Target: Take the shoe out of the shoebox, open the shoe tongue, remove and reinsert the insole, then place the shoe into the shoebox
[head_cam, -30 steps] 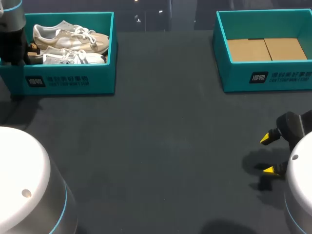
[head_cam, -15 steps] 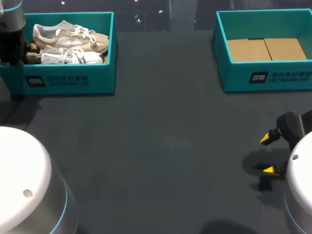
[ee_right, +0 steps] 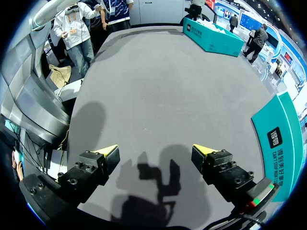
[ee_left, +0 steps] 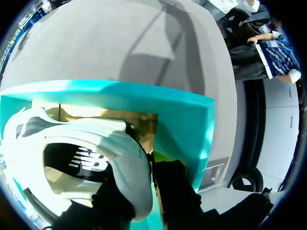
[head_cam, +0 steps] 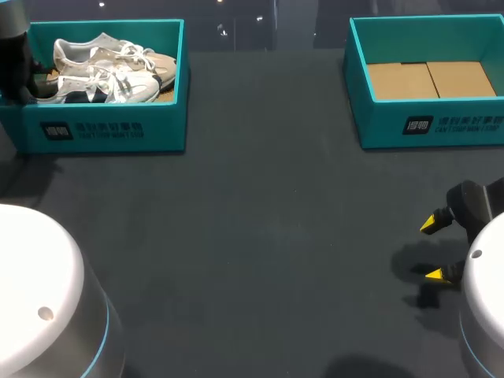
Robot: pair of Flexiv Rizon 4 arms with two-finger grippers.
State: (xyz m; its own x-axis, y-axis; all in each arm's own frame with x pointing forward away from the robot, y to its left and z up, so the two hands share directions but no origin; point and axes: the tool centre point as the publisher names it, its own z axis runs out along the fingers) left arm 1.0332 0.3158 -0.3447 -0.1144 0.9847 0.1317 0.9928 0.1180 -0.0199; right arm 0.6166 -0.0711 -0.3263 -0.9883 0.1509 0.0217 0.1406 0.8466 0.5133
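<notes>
Two white sneakers lie in the teal left shoebox (head_cam: 106, 130) at the table's far left. The nearer shoe (head_cam: 102, 85) shows its side with dark stripes, heel toward my left gripper (head_cam: 31, 88). My left gripper is shut on that heel. In the left wrist view the white shoe (ee_left: 86, 153) sits pinched between the black fingers of the left gripper (ee_left: 147, 188), inside the shoebox wall (ee_left: 184, 129). The other shoe (head_cam: 118, 53) lies behind it. Near the table's right edge my right gripper (head_cam: 431, 249) hangs open over bare mat, also seen as right gripper (ee_right: 156, 152), with nothing between its fingers.
A second teal box (head_cam: 429, 122) with a bare cardboard floor stands at the far right; its side wall (ee_right: 280, 139) shows beside my right gripper. Dark grey mat (head_cam: 268, 236) covers the table between the boxes.
The left arm has drawn up and back with the nearer shoe's heel; that shoe has risen and its striped side now shows above the near box wall. The right arm has not moved.
</notes>
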